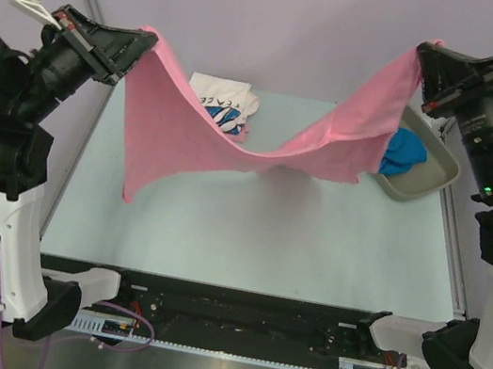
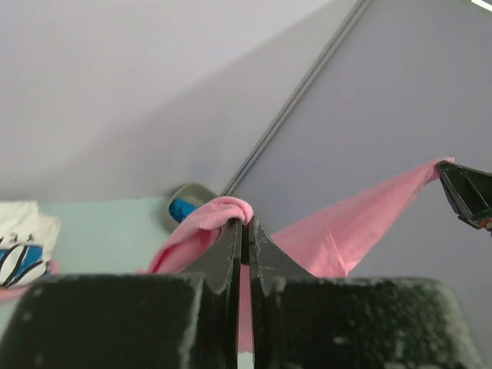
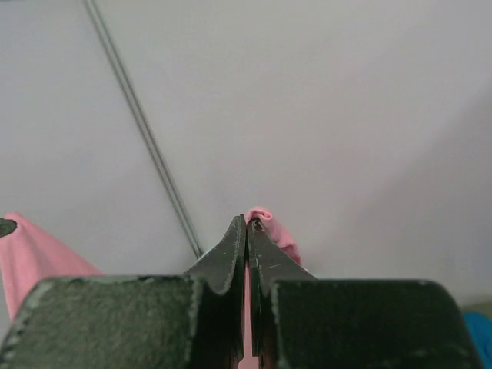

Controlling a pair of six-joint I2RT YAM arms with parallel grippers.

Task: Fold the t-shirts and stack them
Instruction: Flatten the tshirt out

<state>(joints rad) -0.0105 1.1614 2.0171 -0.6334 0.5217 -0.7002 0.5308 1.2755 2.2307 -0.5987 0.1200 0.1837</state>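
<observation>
A pink t-shirt point(image 1: 236, 135) hangs stretched in the air between my two grippers, sagging in the middle above the table. My left gripper point(image 1: 143, 37) is shut on its left end, high at the back left; the wrist view shows pink cloth point(image 2: 223, 211) bunched at the closed fingertips. My right gripper point(image 1: 429, 52) is shut on the other end, high at the back right, with a pink fold point(image 3: 265, 219) at its tips. A white printed t-shirt point(image 1: 225, 104) lies folded at the back of the table. A blue t-shirt point(image 1: 403, 153) lies in the tray.
A grey-olive tray point(image 1: 430, 174) stands at the back right of the pale green table point(image 1: 257, 234). The shirt's lower left corner hangs down to about mid-table on the left side.
</observation>
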